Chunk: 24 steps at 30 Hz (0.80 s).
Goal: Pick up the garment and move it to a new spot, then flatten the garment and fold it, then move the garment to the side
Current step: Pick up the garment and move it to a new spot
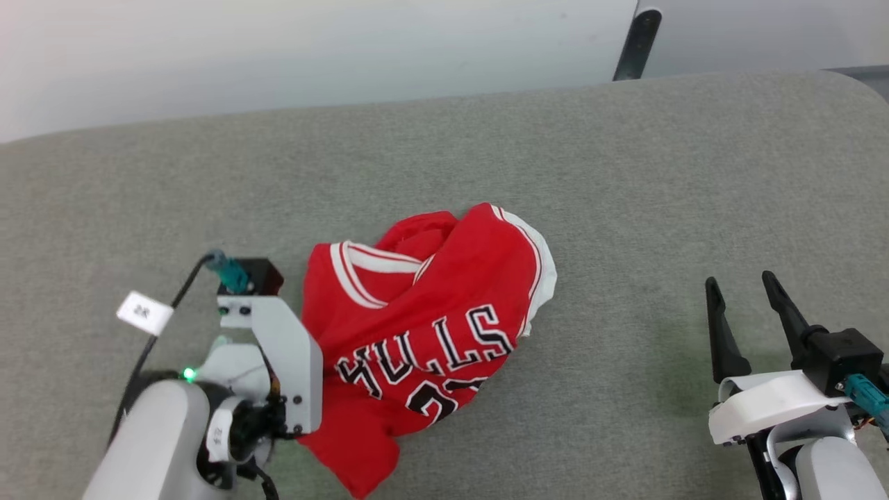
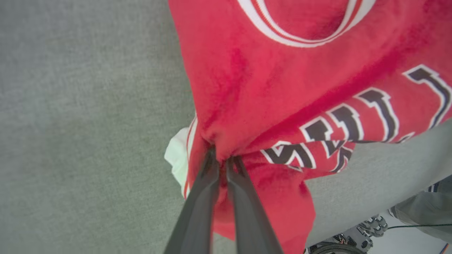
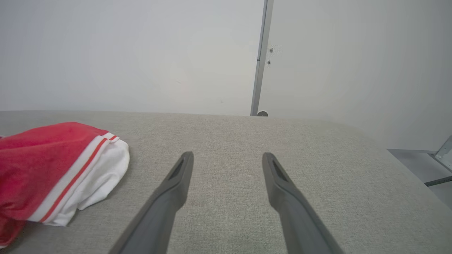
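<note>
The garment (image 1: 430,326) looks soft and floppy and lies bunched on the gray table (image 1: 625,173). The left gripper (image 2: 223,159) pinches a red fold by its white sleeve, likely a good spot to lift. The right gripper (image 1: 738,279) stands wide, holding nothing.

In the head view the desk (image 1: 444,153) lies bare across the upper half and right of centre, open for passage; the crumpled garment (image 1: 430,312) heaps up at centre and lower left, with the left end effector (image 2: 222,160) pinched onto its cloth. The right end effector (image 1: 740,279) stands at lower right, fingers spread, well apart from the heap, and a dark post (image 1: 635,45) rises beyond the far edge at upper right.
</note>
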Motion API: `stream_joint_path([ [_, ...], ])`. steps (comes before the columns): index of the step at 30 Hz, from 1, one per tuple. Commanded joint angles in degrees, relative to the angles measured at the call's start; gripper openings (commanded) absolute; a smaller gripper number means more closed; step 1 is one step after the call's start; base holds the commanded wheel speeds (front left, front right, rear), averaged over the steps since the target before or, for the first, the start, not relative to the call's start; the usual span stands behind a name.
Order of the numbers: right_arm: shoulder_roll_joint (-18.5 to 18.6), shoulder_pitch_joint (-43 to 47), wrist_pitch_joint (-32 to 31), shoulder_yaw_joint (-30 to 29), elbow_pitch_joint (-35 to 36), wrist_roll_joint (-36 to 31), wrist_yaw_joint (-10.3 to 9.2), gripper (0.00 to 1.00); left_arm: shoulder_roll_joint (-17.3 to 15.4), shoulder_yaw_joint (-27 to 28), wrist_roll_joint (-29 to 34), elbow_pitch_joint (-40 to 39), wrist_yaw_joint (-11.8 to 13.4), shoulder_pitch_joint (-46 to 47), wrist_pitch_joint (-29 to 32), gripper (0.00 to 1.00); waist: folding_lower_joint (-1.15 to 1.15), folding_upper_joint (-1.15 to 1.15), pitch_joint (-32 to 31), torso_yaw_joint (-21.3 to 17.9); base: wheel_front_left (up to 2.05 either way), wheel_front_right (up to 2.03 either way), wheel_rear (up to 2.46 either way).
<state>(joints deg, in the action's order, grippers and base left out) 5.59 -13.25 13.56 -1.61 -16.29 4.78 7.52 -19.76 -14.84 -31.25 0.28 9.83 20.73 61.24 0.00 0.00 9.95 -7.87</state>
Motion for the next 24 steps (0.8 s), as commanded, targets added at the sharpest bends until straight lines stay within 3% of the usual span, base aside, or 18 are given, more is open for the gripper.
stream_joint_path([
  [1,0.13,0.17,0.07,0.26,-0.17,0.12,-0.06,1.00,0.28,0.17,-0.52,0.73,0.03,-0.82,-0.51,0.00,0.00,0.00,-0.42,0.73,0.00,0.00,0.00],
  [2,0.23,0.04,0.07,0.52,-0.28,0.23,-0.06,1.00,0.54,0.27,-0.60,1.35,-0.11,-1.17,-1.21,0.00,0.00,0.00,-0.61,1.04,0.00,0.00,0.00],
  [6,0.65,-0.19,-0.21,1.44,-0.78,0.51,-0.06,1.00,0.72,0.63,-1.17,3.00,-1.41,-1.49,-4.13,0.34,0.00,0.00,-2.15,2.31,0.00,0.00,0.00],
  [7,0.77,-0.12,-0.19,1.54,-0.82,0.63,-0.06,1.00,0.86,0.87,-1.23,3.02,-1.61,-1.39,-4.82,0.48,0.00,0.00,-2.66,2.66,0.00,0.00,0.00],
  [8,0.89,0.00,-0.24,1.64,-0.82,0.68,-0.06,1.00,0.76,1.05,-1.44,2.97,-1.86,-1.37,-5.25,0.85,0.00,0.00,-3.18,2.98,0.00,0.00,0.00],
  [9,0.95,0.16,-0.34,1.78,-0.72,0.73,-0.06,1.00,0.69,1.34,-1.69,2.63,-2.02,-1.49,-5.85,1.00,0.00,0.00,-3.71,3.31,0.00,0.00,0.00],
  [17,1.54,1.49,-1.09,2.58,0.66,0.82,-0.06,1.00,0.22,3.03,-2.51,-2.37,-4.53,-2.78,-12.00,1.00,0.00,0.00,-7.68,5.86,0.00,0.00,0.00],
  [24,1.15,3.21,-0.89,2.76,1.76,0.76,-0.06,1.00,0.37,5.41,-2.41,-7.09,-9.53,-7.47,-26.39,1.00,0.00,0.00,-10.15,7.04,0.00,0.00,0.00],
])
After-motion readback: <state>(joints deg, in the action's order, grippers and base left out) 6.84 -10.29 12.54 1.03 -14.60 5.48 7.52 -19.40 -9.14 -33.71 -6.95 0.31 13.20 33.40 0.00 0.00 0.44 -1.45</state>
